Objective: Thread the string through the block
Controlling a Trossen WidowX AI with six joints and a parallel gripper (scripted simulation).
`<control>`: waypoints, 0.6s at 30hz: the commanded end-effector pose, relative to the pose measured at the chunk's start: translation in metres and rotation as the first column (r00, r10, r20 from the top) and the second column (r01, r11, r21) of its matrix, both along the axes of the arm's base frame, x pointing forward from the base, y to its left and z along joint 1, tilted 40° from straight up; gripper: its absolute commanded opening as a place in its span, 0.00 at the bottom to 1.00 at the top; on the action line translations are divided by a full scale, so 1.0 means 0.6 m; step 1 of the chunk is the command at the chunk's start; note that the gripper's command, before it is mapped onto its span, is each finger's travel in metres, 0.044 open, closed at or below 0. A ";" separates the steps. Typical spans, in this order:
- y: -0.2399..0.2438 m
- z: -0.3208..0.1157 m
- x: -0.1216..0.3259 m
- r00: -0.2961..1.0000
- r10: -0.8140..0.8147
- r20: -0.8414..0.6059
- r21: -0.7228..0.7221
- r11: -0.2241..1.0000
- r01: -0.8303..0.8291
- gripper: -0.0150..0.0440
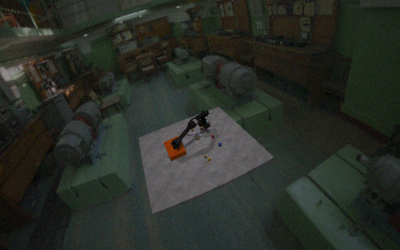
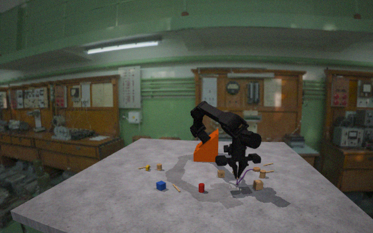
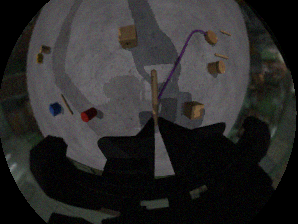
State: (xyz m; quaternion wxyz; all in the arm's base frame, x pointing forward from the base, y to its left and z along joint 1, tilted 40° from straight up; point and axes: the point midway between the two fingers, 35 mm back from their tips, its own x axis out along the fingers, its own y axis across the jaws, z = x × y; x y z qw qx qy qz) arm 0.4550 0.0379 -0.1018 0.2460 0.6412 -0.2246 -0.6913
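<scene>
A thin wooden stick (image 2: pixel 237 179) (image 3: pixel 154 87) is held in the black parallel-jaw gripper (image 2: pixel 237 177) (image 3: pixel 154 120), whose fingertips are nearly together on it, above the table. A purple string (image 2: pixel 245 173) (image 3: pixel 179 62) runs from the stick to a flat round wooden button (image 2: pixel 256 168) (image 3: pixel 212 37). The stick is outside both wooden blocks: one cube (image 2: pixel 221 173) (image 3: pixel 127 37), with a small dark spot on its face, stands nearer the orange base (image 1: pixel 172 155) (image 2: pixel 204 156); another wooden cube (image 2: pixel 258 184) (image 3: pixel 193 110) is on the button's side of the gripper. A short wooden cylinder (image 2: pixel 262 173) (image 3: pixel 216 67) stands near the button, with loose sticks nearby.

A red cylinder (image 1: pixel 212 137) (image 2: pixel 201 187) (image 3: pixel 89 114) stands apart from a blue cube (image 1: pixel 219 144) (image 2: pixel 161 185) (image 3: pixel 55 108), a loose stick (image 2: pixel 176 188) (image 3: pixel 67 104) lying between them. Farther off are a small yellow piece (image 1: pixel 209 159) (image 2: pixel 147 167) (image 3: pixel 40 58) and a second wooden cylinder (image 1: pixel 205 156) (image 2: pixel 159 167) (image 3: pixel 45 49).

The tabletop (image 1: pixel 173 192) (image 2: pixel 101 206) is mottled pale grey, crossed by the arm's shadows. Around it is a dim workshop with green walls (image 2: pixel 167 112), wooden benches and bulky grey machines (image 1: pixel 238 78) on green plinths.

From the top, the stick is too small to make out. The wrist view is dark at the rim, and the hole's course is unclear.
</scene>
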 end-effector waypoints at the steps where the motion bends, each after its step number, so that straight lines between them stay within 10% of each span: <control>1: -0.001 0.003 0.007 1.000 0.010 0.011 -0.003 1.000 -0.010 0.25; 18: -0.032 -0.004 -0.001 1.000 0.010 0.010 -0.004 1.000 -0.010 0.25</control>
